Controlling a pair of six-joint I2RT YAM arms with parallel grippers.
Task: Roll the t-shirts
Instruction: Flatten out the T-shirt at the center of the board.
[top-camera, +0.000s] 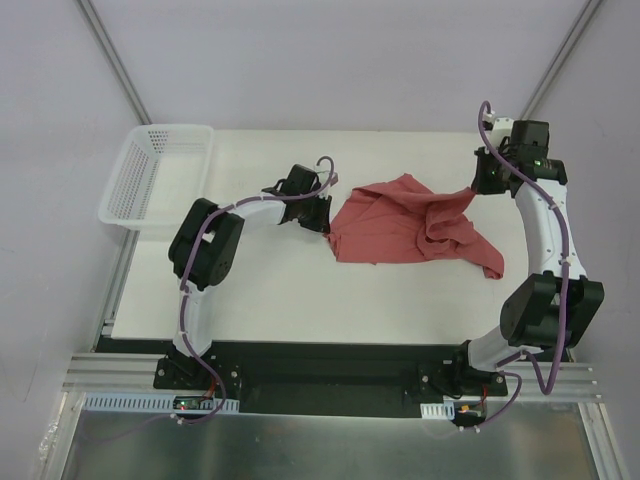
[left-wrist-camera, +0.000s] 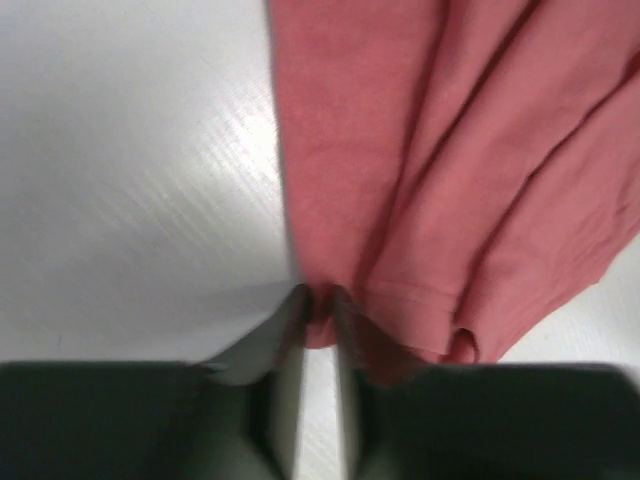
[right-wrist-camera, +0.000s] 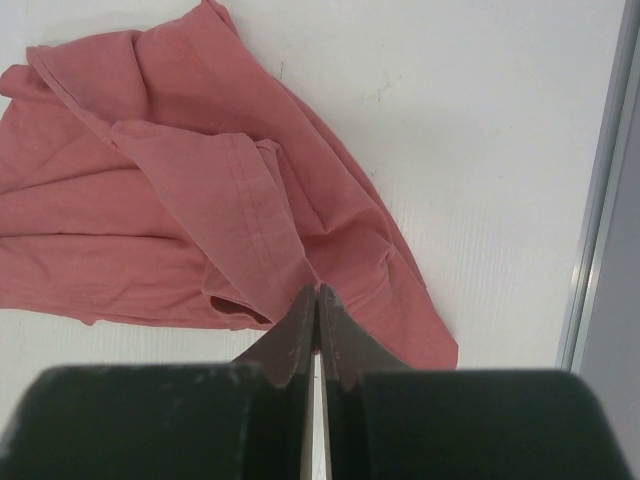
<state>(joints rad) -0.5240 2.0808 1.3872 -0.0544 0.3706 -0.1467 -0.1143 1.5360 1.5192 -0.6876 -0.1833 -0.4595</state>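
We've got the t-shirt (top-camera: 410, 225) here: soft salmon-red cloth, thin and matt, creased into loose folds, with a stitched hem showing. Under it the table (top-camera: 300, 290) is white and smooth, with a faint streaky sheen. Left of the t-shirt, the basket (top-camera: 125, 185) is white perforated plastic. On the near side of the t-shirt, the rail (top-camera: 110, 378) is ribbed bare metal.
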